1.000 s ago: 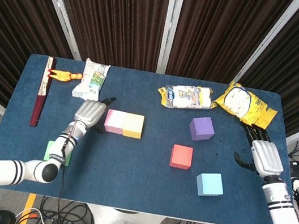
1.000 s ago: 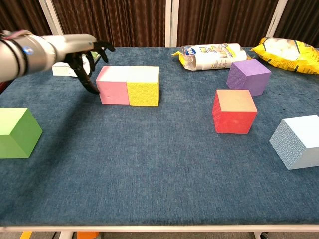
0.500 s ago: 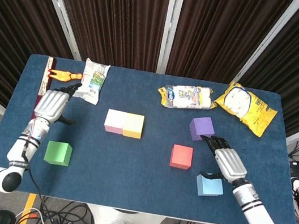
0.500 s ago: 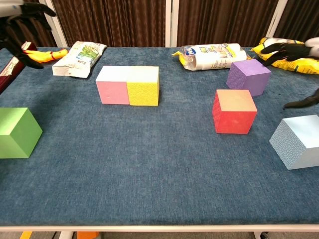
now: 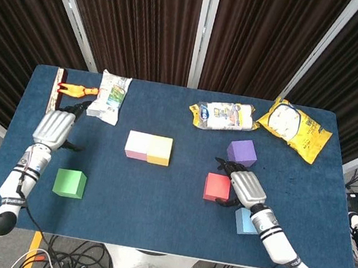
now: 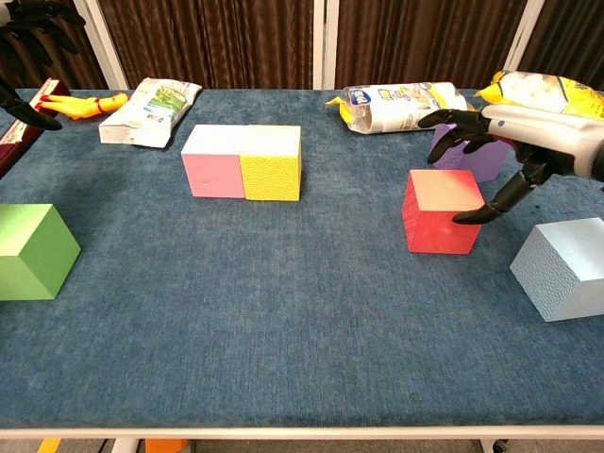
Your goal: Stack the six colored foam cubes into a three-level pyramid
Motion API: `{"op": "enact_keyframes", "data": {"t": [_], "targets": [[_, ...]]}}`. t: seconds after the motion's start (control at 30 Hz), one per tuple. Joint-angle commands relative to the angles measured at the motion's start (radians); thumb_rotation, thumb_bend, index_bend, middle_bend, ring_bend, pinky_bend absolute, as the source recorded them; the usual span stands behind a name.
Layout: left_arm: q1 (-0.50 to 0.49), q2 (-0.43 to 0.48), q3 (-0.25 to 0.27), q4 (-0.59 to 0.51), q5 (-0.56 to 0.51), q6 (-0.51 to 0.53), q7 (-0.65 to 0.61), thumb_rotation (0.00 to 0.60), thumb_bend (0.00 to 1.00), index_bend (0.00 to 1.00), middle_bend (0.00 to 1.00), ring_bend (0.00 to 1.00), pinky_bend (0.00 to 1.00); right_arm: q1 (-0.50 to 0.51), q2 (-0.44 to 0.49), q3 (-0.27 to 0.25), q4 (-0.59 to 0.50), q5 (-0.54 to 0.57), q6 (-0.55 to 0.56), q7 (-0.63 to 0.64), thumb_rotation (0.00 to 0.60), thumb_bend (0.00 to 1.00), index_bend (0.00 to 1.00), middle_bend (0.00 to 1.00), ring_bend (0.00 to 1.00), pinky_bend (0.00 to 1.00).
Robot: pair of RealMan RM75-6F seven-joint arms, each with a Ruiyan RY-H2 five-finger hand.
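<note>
The right hand (image 6: 495, 142) is held spread and empty over the red cube (image 6: 444, 209), which sits just beneath and left of its fingertips. A grasp on that cube is judged to be the step in hand. Next, the fingers must be closed around it. The pink cube (image 5: 138, 145) and yellow cube (image 5: 160, 150) lie touching, well to the left.

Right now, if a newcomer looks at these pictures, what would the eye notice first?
Probably the right hand, open, reaching over the red cube right of centre. Next, the pink cube and yellow cube side by side, touching, left of centre, and the green cube alone at the near left.
</note>
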Motion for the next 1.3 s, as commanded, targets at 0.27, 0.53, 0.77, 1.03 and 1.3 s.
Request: {"op": "enact_keyframes", "data": {"t": [0.27, 0.53, 0.77, 1.03, 1.3], "targets": [[0.015, 0.009, -0.01, 0.001, 0.008, -0.007, -0.015, 0.6, 0.0, 0.08, 0.16, 0.2, 0.34, 0.011, -0.05, 0.008, 0.035, 0.015, 0.033, -0.048, 0.6, 0.15, 0.15, 0.37, 0.32, 0.23], [0.024, 0.019, -0.023, -0.002, 0.013, -0.007, -0.025, 0.6, 0.0, 0.08, 0.16, 0.2, 0.34, 0.081, -0.046, 0.094, 0.04, 0.071, -0.002, -0.059, 0.6, 0.15, 0.15, 0.37, 0.32, 0.23], [0.029, 0.025, -0.031, 0.0, 0.009, -0.015, -0.031, 0.6, 0.0, 0.08, 0.16, 0.2, 0.34, 0.165, -0.106, 0.142, 0.123, 0.137, -0.079, -0.052, 0.6, 0.15, 0.15, 0.37, 0.31, 0.23], [0.032, 0.023, -0.036, 0.012, 0.006, -0.025, -0.036, 0.6, 0.0, 0.08, 0.16, 0.2, 0.34, 0.256, -0.154, 0.165, 0.23, 0.16, -0.202, 0.01, 0.6, 0.15, 0.15, 0.37, 0.31, 0.23], [0.033, 0.019, -0.041, 0.02, 0.004, -0.032, -0.039, 0.6, 0.0, 0.08, 0.16, 0.2, 0.33, 0.317, -0.186, 0.176, 0.312, 0.165, -0.261, 0.052, 0.6, 0.15, 0.15, 0.37, 0.31, 0.23]]}}
